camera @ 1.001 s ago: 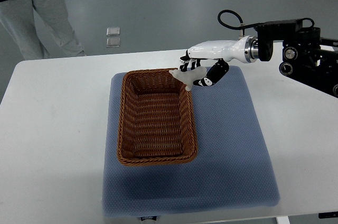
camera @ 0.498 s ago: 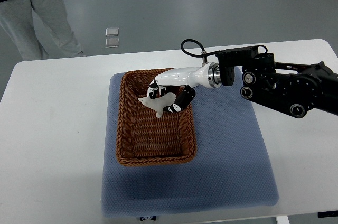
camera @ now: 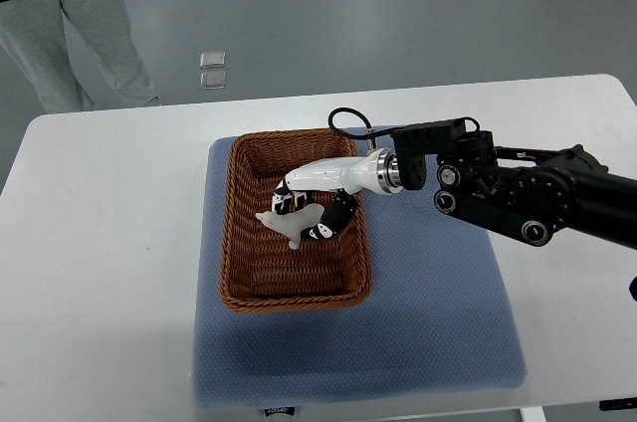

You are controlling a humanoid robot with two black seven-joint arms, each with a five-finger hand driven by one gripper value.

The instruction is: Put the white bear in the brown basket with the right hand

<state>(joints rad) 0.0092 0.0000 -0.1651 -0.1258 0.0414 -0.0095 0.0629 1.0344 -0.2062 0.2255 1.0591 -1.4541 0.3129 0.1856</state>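
Observation:
A brown wicker basket [camera: 239,273] sits on a blue mat on the white table. My right hand [camera: 304,215] reaches in from the right and hovers over the middle of the basket, low inside it. Its fingers are curled around a small white bear [camera: 282,223], which sticks out to the left of the hand. I cannot tell whether the bear touches the basket floor. The left arm does not show.
The blue mat [camera: 428,313] covers the table's middle. White table [camera: 100,273] surrounds it. A person's grey trouser legs [camera: 70,14] stand beyond the far left corner. A small grey floor plate [camera: 212,70] lies on the floor behind the table.
My right hand carried the white bear from the basket's far right rim leftward and down into the basket's middle. The arm stretched further over the table.

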